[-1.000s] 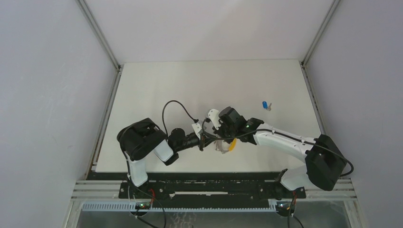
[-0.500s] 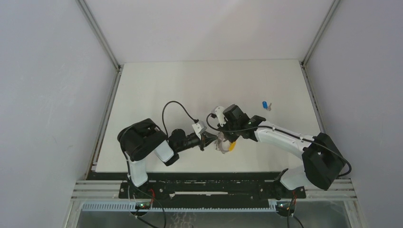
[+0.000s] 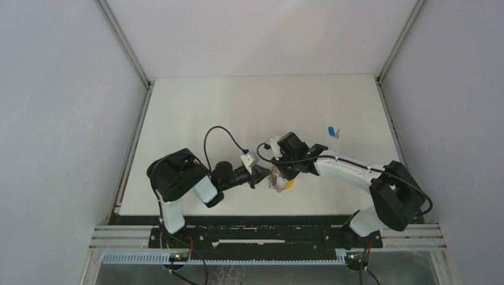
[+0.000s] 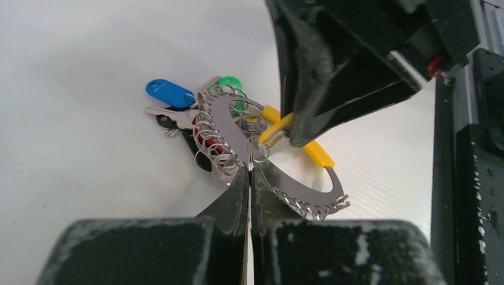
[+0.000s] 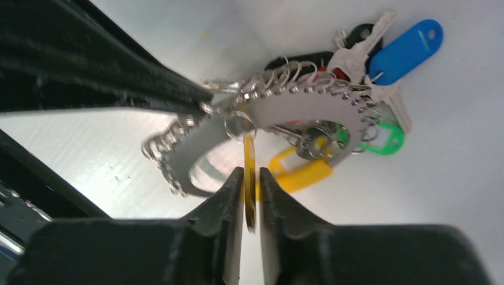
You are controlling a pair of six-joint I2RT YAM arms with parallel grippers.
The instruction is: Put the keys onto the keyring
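Note:
The keyring (image 4: 232,127) is a curved silver plate edged with several small wire rings, carrying blue, green, yellow, red and black tagged keys; it lies near the table's front centre (image 3: 277,181). My left gripper (image 4: 249,172) is shut on one small ring of it, also in the top view (image 3: 260,174). My right gripper (image 5: 249,175) is opening around the yellow-orange key (image 5: 249,155), edge-on with its tip at a small ring on the plate (image 5: 297,110). In the top view the right gripper (image 3: 279,171) meets the left over the keyring. The blue key (image 3: 331,130) lies alone at the right.
The blue tag (image 5: 405,50) and green tag (image 5: 386,142) fan out on the keyring's far side. A hollow yellow tag (image 5: 297,172) lies under the plate. Grey walls enclose the white table (image 3: 238,107); the black base rail (image 3: 261,234) runs along the near edge.
My right gripper has shifted a little nearer and lower onto the keyring, and its elbow has swung left. The left gripper has barely moved. The blue key has not moved.

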